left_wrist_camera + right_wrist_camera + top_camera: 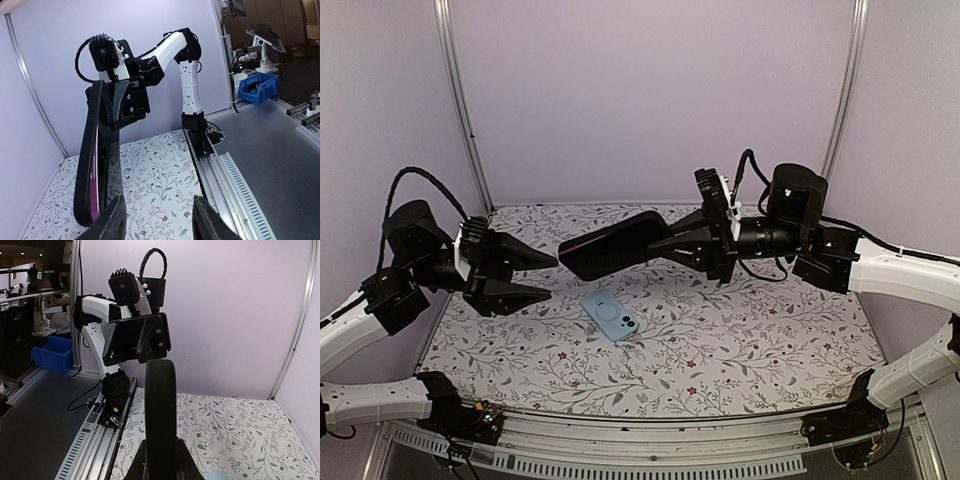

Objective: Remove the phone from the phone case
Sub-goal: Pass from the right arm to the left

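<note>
**Phone aloft, left jaws not yet on it**

The phone [615,245] is clamped edge-on in the right gripper [665,243] and raised over the table [750,340]. A blue shell [612,315], judged to be a case, lies flat beneath it. The left gripper [553,279] is seen with its fingers apart and nothing between them, just beside the phone's free end. Whether the phone is bare cannot be told. If it is not, only the rim at the free corner should be pinched and peeled off gently, with the right hold kept firm.

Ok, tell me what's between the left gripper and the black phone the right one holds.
Nothing: in the top external view the left gripper almost reaches the black phone, no object between.
</note>
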Controlling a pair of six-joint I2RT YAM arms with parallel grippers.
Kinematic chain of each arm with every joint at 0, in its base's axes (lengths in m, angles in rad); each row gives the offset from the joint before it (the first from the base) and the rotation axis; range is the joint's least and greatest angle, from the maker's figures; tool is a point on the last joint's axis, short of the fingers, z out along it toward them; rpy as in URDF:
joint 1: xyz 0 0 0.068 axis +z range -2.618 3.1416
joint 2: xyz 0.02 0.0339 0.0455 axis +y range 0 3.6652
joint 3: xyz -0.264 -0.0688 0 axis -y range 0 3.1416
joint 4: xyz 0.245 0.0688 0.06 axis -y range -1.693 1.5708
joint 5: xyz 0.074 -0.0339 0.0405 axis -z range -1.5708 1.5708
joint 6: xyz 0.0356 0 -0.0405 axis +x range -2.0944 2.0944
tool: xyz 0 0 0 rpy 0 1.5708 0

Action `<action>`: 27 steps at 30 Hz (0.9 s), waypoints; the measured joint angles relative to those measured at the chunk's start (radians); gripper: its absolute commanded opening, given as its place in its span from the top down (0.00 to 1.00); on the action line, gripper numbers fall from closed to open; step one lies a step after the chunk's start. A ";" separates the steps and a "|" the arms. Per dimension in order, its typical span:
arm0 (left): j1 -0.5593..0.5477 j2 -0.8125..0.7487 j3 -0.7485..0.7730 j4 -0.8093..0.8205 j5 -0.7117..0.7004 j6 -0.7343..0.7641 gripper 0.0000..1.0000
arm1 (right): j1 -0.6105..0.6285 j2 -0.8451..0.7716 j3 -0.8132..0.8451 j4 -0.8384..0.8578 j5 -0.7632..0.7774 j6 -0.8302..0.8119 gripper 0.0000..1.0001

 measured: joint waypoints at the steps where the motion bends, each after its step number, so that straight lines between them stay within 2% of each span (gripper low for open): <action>1: 0.000 -0.001 -0.003 0.006 -0.004 0.005 0.53 | 0.000 0.000 0.000 0.000 0.002 0.000 1.00; 27: -0.001 -0.016 -0.040 0.087 -0.035 0.022 0.57 | 0.035 0.000 0.001 0.000 -0.025 0.000 1.00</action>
